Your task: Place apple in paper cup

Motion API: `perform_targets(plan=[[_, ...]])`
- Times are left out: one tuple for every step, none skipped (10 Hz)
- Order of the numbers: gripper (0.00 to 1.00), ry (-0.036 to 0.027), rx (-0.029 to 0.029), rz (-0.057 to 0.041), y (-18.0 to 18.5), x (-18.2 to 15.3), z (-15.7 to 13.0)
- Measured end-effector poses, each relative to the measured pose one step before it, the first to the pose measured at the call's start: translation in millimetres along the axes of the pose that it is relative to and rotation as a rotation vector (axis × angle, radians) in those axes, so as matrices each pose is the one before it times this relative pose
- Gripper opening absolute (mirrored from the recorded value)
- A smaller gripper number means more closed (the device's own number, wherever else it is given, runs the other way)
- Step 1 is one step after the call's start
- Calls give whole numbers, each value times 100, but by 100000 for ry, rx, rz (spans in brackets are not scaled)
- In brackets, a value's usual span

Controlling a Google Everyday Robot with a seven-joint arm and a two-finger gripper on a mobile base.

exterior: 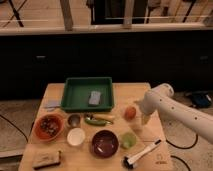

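— Place of the apple?
— On the table, toward its right edge, about midway between the far and near edges, just off the near right corner of the green tray.
— And the gripper?
— Just beside the apple, on the side toward the right edge, pointing down at the wood. Wide or narrow: wide. Seemingly holding nothing.
— Direction of the reach, then?
— A short sideways move toward the left edge. No long axis to mind on a round fruit.
— And the cup?
— Probably the white cup, close to the near edge, left of the dark bowl, well apart from the apple. Calls for a carry toward the near left corner, past the green-yellow vegetable.
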Motion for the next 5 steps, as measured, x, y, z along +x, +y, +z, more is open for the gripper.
perform_targets(plan=[[80, -246, 75, 54, -142, -18, 120], [80, -440, 67, -57, -309, -116, 226], [80, -386, 50, 101, -200, -49, 166], [80, -223, -12, 61, -125, 6, 150], [80, -187, -52, 65, -128, 34, 162]])
